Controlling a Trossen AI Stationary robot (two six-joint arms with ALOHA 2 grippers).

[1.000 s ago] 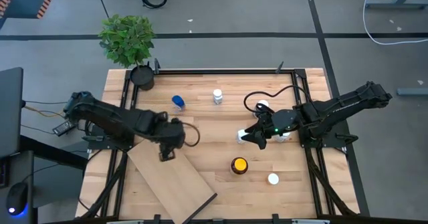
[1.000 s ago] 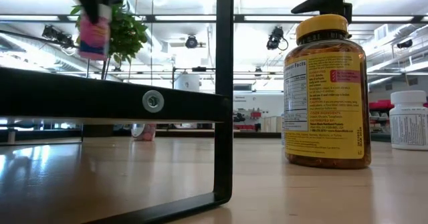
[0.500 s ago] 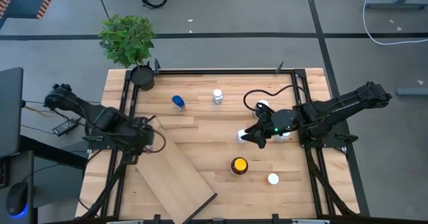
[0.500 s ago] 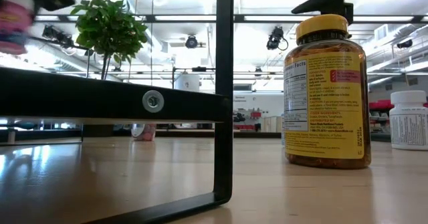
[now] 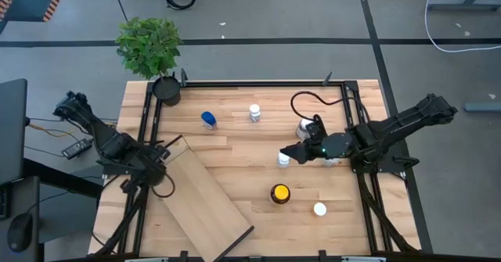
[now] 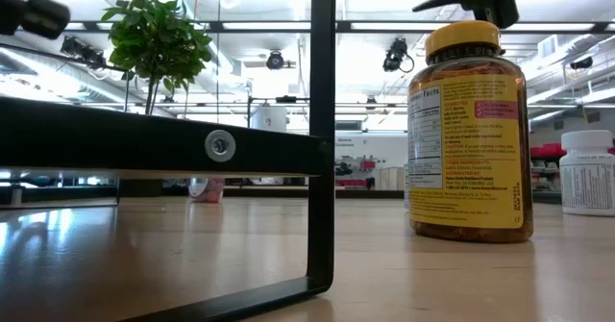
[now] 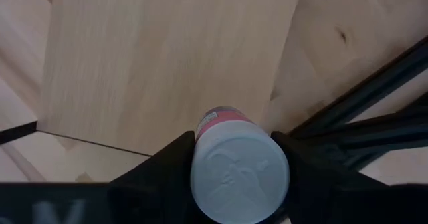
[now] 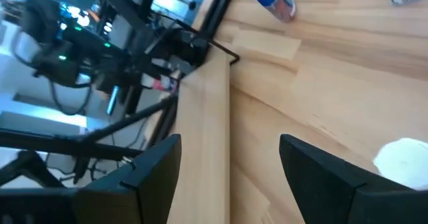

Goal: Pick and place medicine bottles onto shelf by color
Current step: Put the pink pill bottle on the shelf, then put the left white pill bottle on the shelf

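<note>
Left arm: folded back at the counter's left edge, elbow out past the frame, wrist angled down. Left pincer (image 5: 151, 168) sits at the left rail, fingers (image 7: 164, 167) closed on either side of a pinkish bottle (image 7: 239, 165).

Right arm: reaches in from the right edge, forearm roughly level, wrist pointing toward centre. Right pincer (image 5: 291, 153) near mid-counter, its 2 fingers (image 8: 157, 160) spread wide, nothing between them.

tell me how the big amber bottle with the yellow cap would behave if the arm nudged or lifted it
The large amber plastic bottle with the yellow cap looks packed nearly to the neck, so it is probably heavy for its size. It stands upright on a broad flat base, so a low push would likely slide it, while a high push might tip it. Its smooth round wall could slip, and once tipped it would probably roll.
</note>
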